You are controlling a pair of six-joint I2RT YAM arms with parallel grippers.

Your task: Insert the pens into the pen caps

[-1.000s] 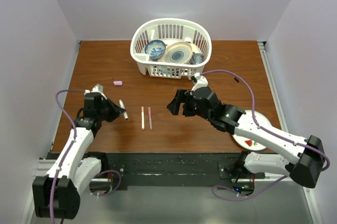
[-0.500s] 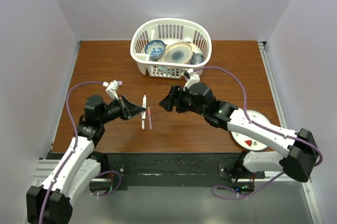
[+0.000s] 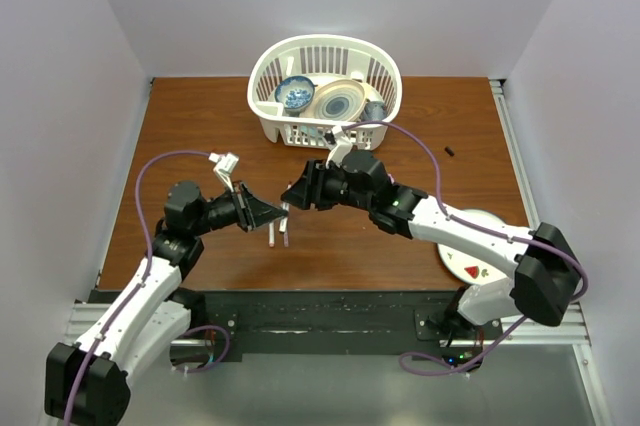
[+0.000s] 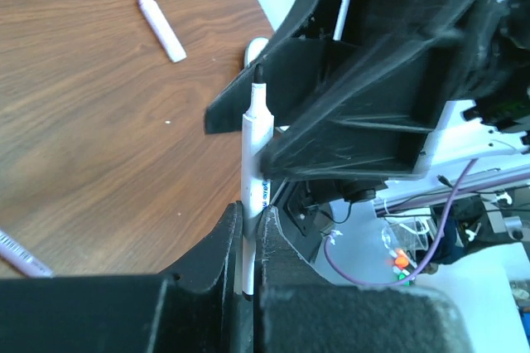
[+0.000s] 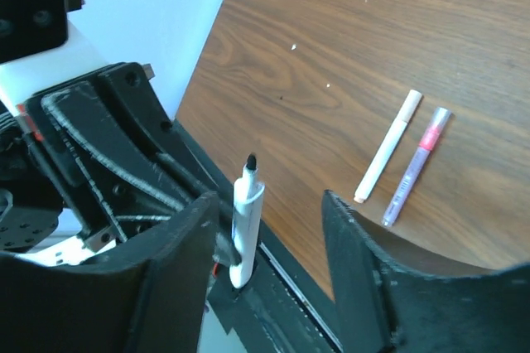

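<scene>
Pen [image 4: 255, 146]: black-tipped, clenched in left gripper [image 4: 251, 219], carried right since before.
Right gripper [image 5: 269, 200]: closing, moved left toward it.

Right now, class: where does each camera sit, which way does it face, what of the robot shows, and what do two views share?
Top external: above and behind the bases, looking down on the table, white basket and both arms.
Left wrist: on the left arm, looking along the left gripper, shut on the black-tipped pen, toward the right gripper.
Right wrist: on the right arm, looking between its open fingers at that pen and the left gripper.
Shared: both wrist views show the black-tipped pen.
</scene>
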